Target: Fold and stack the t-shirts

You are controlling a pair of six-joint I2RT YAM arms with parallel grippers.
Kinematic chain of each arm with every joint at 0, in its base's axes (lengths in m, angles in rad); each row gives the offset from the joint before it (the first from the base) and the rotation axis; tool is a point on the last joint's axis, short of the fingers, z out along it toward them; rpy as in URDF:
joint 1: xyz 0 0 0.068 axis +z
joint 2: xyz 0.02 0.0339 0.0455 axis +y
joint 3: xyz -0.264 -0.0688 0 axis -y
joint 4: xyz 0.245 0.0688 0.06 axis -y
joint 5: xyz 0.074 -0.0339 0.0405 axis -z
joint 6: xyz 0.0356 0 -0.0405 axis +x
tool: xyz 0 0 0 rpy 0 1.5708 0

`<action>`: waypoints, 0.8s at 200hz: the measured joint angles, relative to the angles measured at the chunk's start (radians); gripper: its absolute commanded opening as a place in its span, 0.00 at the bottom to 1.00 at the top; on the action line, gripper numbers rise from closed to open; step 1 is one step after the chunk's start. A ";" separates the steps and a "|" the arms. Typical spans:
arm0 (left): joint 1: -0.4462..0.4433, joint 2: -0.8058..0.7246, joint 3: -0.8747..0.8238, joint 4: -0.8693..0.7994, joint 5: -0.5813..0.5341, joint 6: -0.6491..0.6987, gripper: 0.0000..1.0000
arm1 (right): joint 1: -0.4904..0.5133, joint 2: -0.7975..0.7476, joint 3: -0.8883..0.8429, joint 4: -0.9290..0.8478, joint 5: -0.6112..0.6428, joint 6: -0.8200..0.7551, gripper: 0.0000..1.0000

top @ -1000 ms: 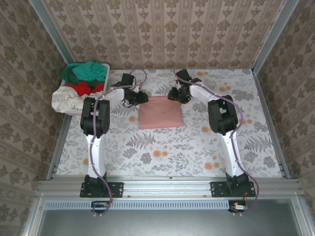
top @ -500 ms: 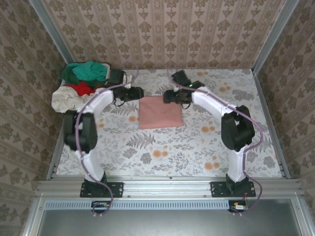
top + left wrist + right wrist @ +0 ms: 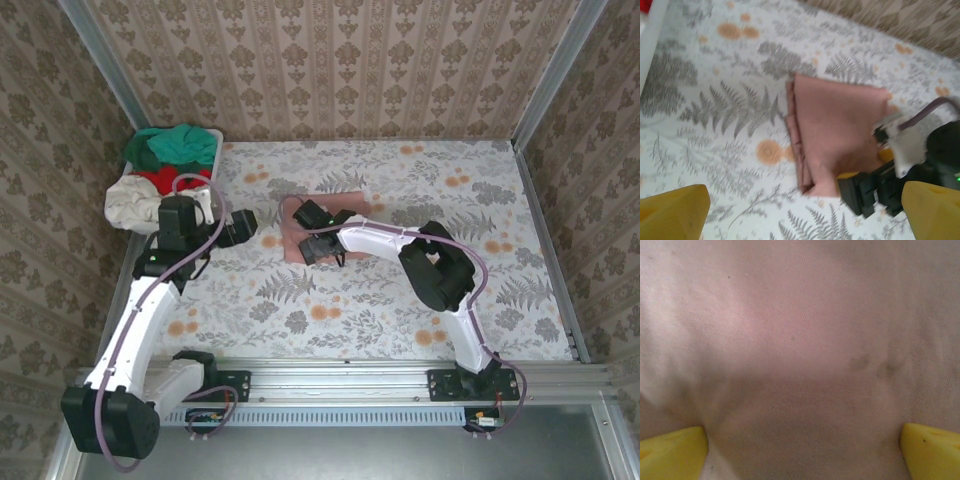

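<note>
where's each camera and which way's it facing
top external: above, behind the bases, looking down on the table; both arms show.
left wrist: on the left claw, facing the pink t-shirt and right claw; yellow fingertips at bottom corners.
right wrist: on the right claw, close above the t-shirt, facing down; yellow fingertips show.
shared: top and left wrist both catch right claw over t-shirt.

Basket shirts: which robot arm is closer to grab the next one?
Probably left. The left gripper is open close to the basket of unfolded t-shirts, while the right gripper is over the folded pink t-shirt, farther away.
</note>
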 measured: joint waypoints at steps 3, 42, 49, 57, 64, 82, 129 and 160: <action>0.001 0.001 -0.007 -0.004 0.000 -0.001 1.00 | 0.000 0.000 0.003 -0.005 0.002 0.004 1.00; 0.006 0.039 -0.029 -0.010 0.012 -0.005 1.00 | -0.084 -0.018 -0.029 -0.012 -0.002 0.067 1.00; 0.006 0.050 -0.029 -0.004 0.019 -0.005 1.00 | -0.112 -0.031 -0.049 -0.009 -0.003 0.074 1.00; 0.006 0.064 -0.029 0.000 0.026 -0.005 1.00 | -0.142 -0.045 -0.069 -0.009 -0.003 0.079 1.00; 0.006 0.079 -0.027 0.000 0.029 -0.004 1.00 | -0.172 -0.059 -0.087 -0.011 -0.002 0.083 1.00; 0.006 0.117 -0.005 -0.005 0.035 -0.003 1.00 | -0.247 -0.090 -0.129 -0.014 -0.001 0.076 1.00; 0.006 0.132 0.027 0.008 0.050 -0.002 1.00 | -0.440 -0.116 -0.147 -0.056 -0.056 -0.016 1.00; 0.007 0.114 0.027 0.005 0.049 0.005 1.00 | -0.550 -0.111 -0.107 -0.137 -0.059 -0.099 1.00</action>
